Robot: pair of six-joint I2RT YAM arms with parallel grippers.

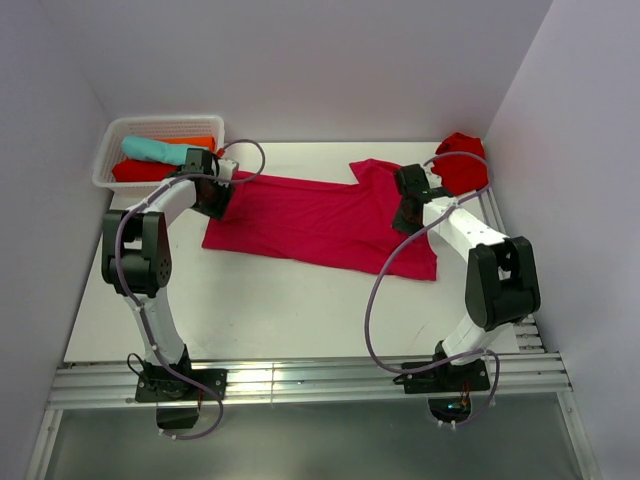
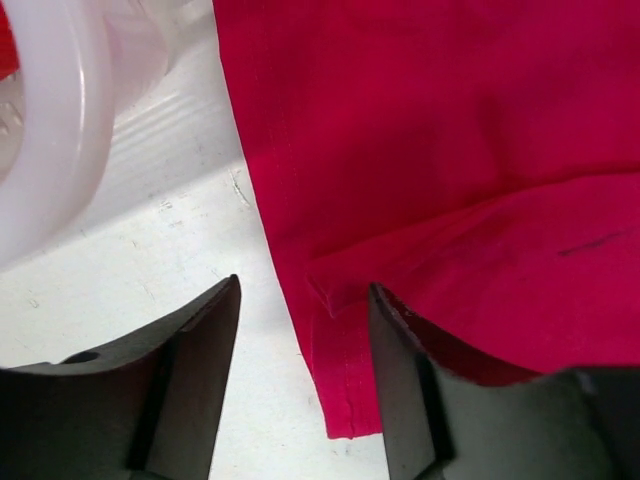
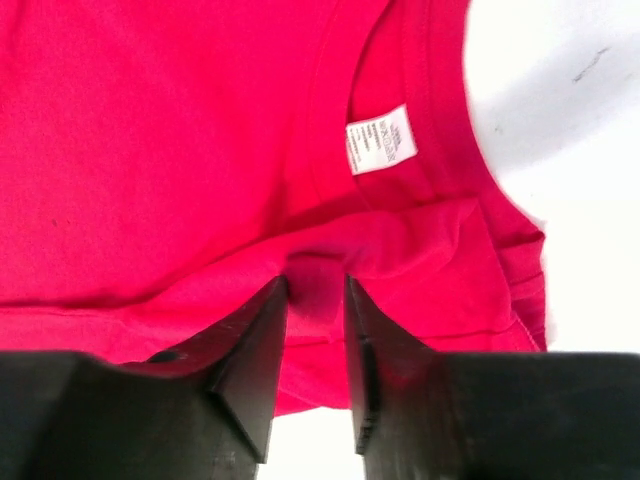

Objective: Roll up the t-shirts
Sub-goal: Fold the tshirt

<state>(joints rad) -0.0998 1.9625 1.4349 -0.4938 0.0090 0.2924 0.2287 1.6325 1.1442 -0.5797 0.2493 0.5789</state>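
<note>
The pinkish-crimson t-shirt (image 1: 320, 220) lies spread flat across the middle of the table. My left gripper (image 1: 212, 197) is at its left end, open, and the shirt's hem corner (image 2: 345, 390) lies on the table between the two fingers (image 2: 200, 350); its own view (image 2: 305, 300) shows this. My right gripper (image 1: 408, 213) is at the neck end, and its own view (image 3: 316, 290) shows it slightly open over a bunched fold of the shirt (image 3: 150, 150) just below the white neck label (image 3: 381, 138).
A white basket (image 1: 110, 150) at the back left holds teal (image 1: 152, 149), orange and red rolled shirts; its rim (image 2: 50, 150) is close to my left gripper. A scarlet shirt (image 1: 462, 160) lies crumpled at the back right. Walls close in on both sides.
</note>
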